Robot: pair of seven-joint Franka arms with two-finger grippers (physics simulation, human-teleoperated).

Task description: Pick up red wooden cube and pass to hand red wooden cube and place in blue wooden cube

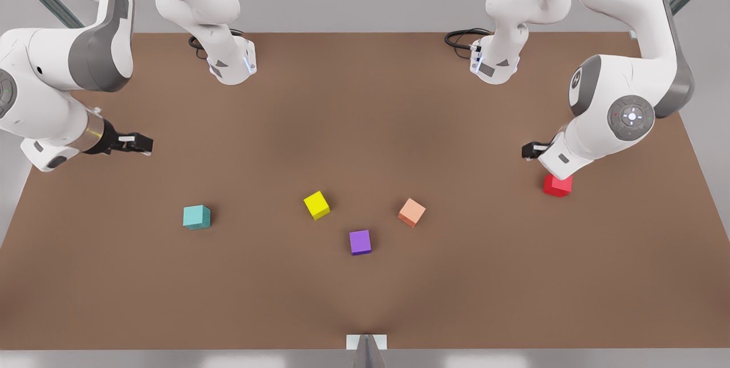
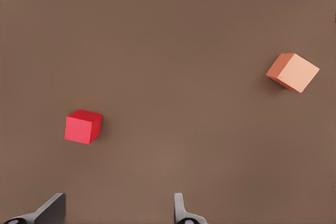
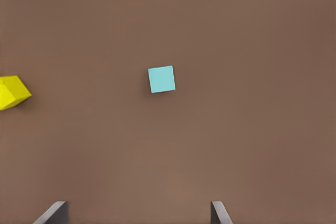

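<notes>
The red cube (image 1: 557,185) is small, bright and smooth on the brown bench (image 1: 365,299). The left gripper (image 1: 531,151) above it and the right gripper (image 1: 137,144) above the blue cube (image 1: 196,217) have spread jaws.

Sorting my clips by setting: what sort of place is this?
Likely a simulated robot test bench: a bare brown table, two white arms bolted to it, and small coloured cubes, such as the red wooden cube and blue wooden cube.

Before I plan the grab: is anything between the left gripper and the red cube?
Nothing visible. The left gripper, open, hangs over bare table near the red cube; the salmon cube sits well off to one side.
</notes>
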